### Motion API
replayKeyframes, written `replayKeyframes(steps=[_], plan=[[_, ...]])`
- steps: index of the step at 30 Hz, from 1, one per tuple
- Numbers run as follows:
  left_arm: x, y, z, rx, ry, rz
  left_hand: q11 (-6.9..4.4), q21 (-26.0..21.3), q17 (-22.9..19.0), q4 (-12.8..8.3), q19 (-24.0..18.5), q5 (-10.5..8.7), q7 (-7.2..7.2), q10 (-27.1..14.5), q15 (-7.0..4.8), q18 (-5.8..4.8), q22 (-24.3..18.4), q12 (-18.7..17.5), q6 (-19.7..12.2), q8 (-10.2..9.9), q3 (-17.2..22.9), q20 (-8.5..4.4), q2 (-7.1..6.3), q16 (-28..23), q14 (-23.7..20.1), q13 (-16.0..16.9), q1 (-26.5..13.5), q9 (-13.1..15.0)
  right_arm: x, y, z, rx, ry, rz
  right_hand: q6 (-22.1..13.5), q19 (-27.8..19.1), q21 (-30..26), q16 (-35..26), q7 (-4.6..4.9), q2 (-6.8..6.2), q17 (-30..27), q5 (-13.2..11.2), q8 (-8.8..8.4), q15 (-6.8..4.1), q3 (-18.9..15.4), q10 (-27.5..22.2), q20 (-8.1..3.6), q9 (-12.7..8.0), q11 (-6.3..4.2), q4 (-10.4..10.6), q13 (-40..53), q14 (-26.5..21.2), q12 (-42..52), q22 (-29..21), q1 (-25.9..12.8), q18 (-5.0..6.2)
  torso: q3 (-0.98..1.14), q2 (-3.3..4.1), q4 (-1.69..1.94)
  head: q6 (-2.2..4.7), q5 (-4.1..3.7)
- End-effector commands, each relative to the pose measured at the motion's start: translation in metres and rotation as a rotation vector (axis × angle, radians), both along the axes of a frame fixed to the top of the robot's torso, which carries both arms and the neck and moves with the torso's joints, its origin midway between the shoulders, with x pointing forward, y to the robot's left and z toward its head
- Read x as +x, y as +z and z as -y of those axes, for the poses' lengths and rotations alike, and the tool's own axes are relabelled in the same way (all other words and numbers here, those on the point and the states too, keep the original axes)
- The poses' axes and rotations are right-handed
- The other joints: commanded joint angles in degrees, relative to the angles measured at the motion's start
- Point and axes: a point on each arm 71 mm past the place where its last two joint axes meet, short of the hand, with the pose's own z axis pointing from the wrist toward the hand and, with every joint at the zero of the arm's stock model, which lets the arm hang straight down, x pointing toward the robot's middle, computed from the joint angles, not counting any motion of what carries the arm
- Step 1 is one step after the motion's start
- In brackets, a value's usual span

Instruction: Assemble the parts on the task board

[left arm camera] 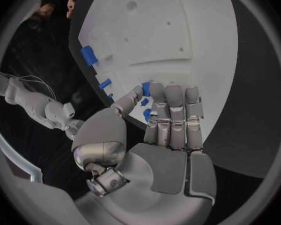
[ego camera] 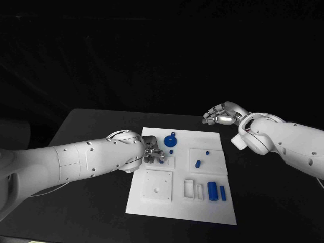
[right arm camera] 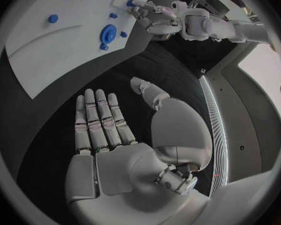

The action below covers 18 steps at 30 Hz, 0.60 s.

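The white task board [ego camera: 159,202] lies in the middle of the black table. My left hand [ego camera: 152,152] hovers over the board's far-left part and pinches a small blue part [left arm camera: 147,85] between thumb and a finger; the same part [right arm camera: 130,3] shows at its fingertips in the right wrist view. A round blue disc part [ego camera: 170,139] lies at the board's far edge, and a small blue peg [ego camera: 198,163] stands mid-board. Blue bars [ego camera: 212,190] lie beside the empty white trays at the near right. My right hand [ego camera: 221,114] hangs above the table beyond the board's far right corner, fingers straight and holding nothing.
A square white plate [ego camera: 158,186] with small holes sits on the board's near left. Two more blue pieces [left arm camera: 87,55] lie along the board's edge in the left wrist view. Bare black table [ego camera: 89,131] surrounds the board.
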Motion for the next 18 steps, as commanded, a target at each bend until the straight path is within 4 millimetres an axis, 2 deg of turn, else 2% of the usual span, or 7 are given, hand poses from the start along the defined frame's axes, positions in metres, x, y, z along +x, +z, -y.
replayKeyframes(steps=[1, 6, 11, 17, 18], plan=[[-0.0013, -0.0026, 0.0012, 0.006, -0.005, -0.014, 0.08, -0.4, 0.1, 0.3, -0.3, 0.18, 0.14, 0.1, -0.2, -0.87, 0.1, 0.4, 0.3, -0.1, 0.0, -4.4, -0.54, 0.2, -0.1, 0.0, 0.2, -0.3, -0.0006, 0.0002, -0.0015, 0.002, 0.016, -0.002, -0.5, -0.4, -0.3, 0.2, 0.81, -0.36, -0.1, 0.3, 0.24, -0.04, -0.1, 0.2, -0.1, -0.1, 0.18, 0.3, -0.1, -0.4, -0.3, 0.1, 0.3, -1.18, -0.02, -0.01, 0.01, 0.03, -0.02], [-0.0016, -0.0029, 0.0016, 0.007, -0.008, -0.019, 0.1, -0.5, 0.2, 0.4, -0.3, 0.2, 0.17, 0.0, -0.23, -0.87, 0.2, 0.5, 0.3, -0.2, 0.0, -4.39, -0.51, 0.3, -0.2, 0.0, 0.2, -0.7, -0.0007, 0.0001, -0.0017, 0.002, 0.017, -0.002, -0.6, -0.4, -0.4, 0.2, 0.86, -0.37, -0.1, 0.3, 0.24, -0.03, -0.1, 0.2, -0.1, -0.1, 0.19, 0.3, -0.1, -0.4, -0.4, 0.1, 0.3, -1.19, -0.01, -0.01, 0.0, -0.03, -0.02], [-0.0019, -0.003, 0.0024, 0.005, -0.013, -0.023, 0.06, -0.6, 0.3, 0.4, -0.2, 0.27, 0.13, 0.0, -0.29, -0.87, 0.3, 0.7, 0.5, -0.1, 0.2, -4.4, 0.19, 0.5, -0.2, -0.1, 0.5, -1.4, -0.0007, 0.0001, -0.0017, 0.003, 0.018, -0.003, -0.6, -0.5, -0.4, 0.3, 0.89, -0.37, -0.2, 0.3, 0.24, -0.02, -0.1, 0.2, -0.1, -0.1, 0.19, 0.3, -0.1, -0.4, -0.4, 0.1, 0.3, -1.2, 0.01, 0.02, 0.01, -0.04, -0.03], [-0.0022, -0.0031, 0.0033, -0.004, -0.014, -0.027, -0.11, -0.7, 0.4, -0.4, -0.3, 0.4, -0.05, -0.1, -0.35, -0.87, 0.5, 1.0, 1.3, 0.1, 0.8, -4.36, 2.47, 0.7, -0.3, -0.2, 1.1, -2.4, -0.0007, 0.0001, -0.0016, 0.003, 0.018, -0.003, -0.6, -0.5, -0.4, 0.3, 0.92, -0.36, -0.2, 0.3, 0.24, -0.02, -0.1, 0.2, -0.1, -0.1, 0.2, 0.3, -0.1, -0.4, -0.4, 0.2, 0.3, -1.2, 0.0, 0.02, -0.01, -0.03, -0.03], [-0.0023, -0.0032, 0.0035, -0.008, -0.013, -0.031, -0.15, -0.8, 0.4, -0.8, -0.3, 0.48, -0.09, -0.1, -0.35, -0.87, 0.6, 1.1, 1.5, 0.2, 1.1, -4.35, 3.31, 0.8, -0.4, -0.3, 1.4, -2.6, -0.0007, 0.0001, -0.0016, 0.003, 0.018, -0.003, -0.6, -0.5, -0.4, 0.3, 0.92, -0.36, -0.2, 0.3, 0.24, -0.02, -0.1, 0.2, -0.1, -0.1, 0.2, 0.4, -0.1, -0.4, -0.4, 0.2, 0.3, -1.21, 0.0, 0.01, 0.0, 0.04, -0.03]])
